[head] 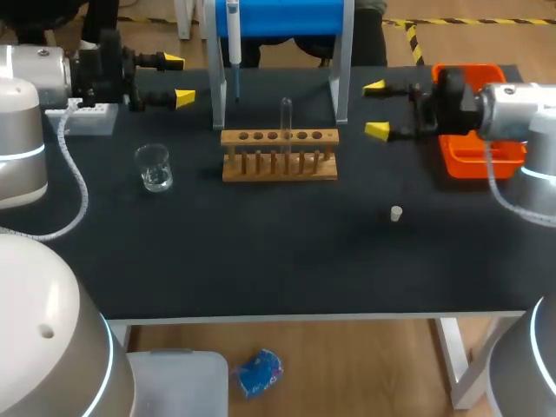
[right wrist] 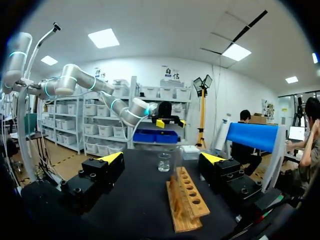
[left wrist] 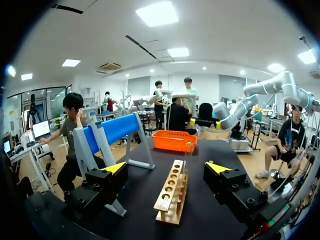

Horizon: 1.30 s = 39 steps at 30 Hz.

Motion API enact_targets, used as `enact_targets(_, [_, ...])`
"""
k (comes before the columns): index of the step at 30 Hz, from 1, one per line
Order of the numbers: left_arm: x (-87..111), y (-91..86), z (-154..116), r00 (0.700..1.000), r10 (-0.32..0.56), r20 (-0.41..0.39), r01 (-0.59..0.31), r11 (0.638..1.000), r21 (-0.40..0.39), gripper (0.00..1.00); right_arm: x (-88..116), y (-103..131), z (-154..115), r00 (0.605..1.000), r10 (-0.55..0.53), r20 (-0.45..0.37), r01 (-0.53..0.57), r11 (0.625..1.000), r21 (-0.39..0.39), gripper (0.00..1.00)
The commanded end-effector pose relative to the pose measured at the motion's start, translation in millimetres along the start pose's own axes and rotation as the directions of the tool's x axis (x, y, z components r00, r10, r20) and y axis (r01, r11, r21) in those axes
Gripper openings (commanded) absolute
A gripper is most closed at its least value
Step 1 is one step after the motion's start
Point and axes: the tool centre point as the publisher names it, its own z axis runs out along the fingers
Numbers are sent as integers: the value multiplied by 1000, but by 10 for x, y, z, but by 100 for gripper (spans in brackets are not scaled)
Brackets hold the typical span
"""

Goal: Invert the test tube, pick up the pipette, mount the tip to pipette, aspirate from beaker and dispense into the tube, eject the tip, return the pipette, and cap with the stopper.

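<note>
At the middle of the desk [head: 261, 261], the test tube [head: 285, 117] stood upside down in the wooden rack [head: 278, 165]. It looked thin, clear and smooth. A grip set too high or too light could let it slip while being turned over, and a hard squeeze might crack it. A slanted pull could catch it in its hole and drag the rack along.

The left gripper [head: 178, 80] and right gripper [head: 375, 109] both hung wide open and empty, facing each other across the rack. The tube stood roughly between them, well apart from either. The pipette [head: 233, 43] hung on its stand behind the rack. The beaker [head: 155, 168] sat near the left gripper, and the stopper [head: 396, 213] lay on the right gripper's side, nearer the desk's front edge.
</note>
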Motion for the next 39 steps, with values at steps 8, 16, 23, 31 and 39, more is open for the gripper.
enact_targets(8, [1, 5, -4, 1000, 2, 1, -2, 1000, 1, 100, -104, -134, 511, 998, -18, -54, 18, 1000, -2, 100])
enact_targets(16, [1, 5, -4, 1000, 2, 1, -2, 1000, 1, 100, -197, -185, 677, 995, -14, -103, 14, 1000, -7, 100])
enact_targets(23, [1, 5, -4, 1000, 2, 1, -2, 1000, 1, 100, -293, -318, 846, 991, 1, -131, -1, 1000, 7, 100])
enact_targets(31, [1, 5, -4, 1000, 2, 1, -2, 1000, 1, 100, -483, -426, 1075, 991, 24, -135, -25, 1000, -5, 100])
enact_targets(39, [1, 5, -4, 1000, 2, 1, -2, 1000, 1, 100, -560, -517, 1320, 988, 39, -149, -41, 999, -7, 100])
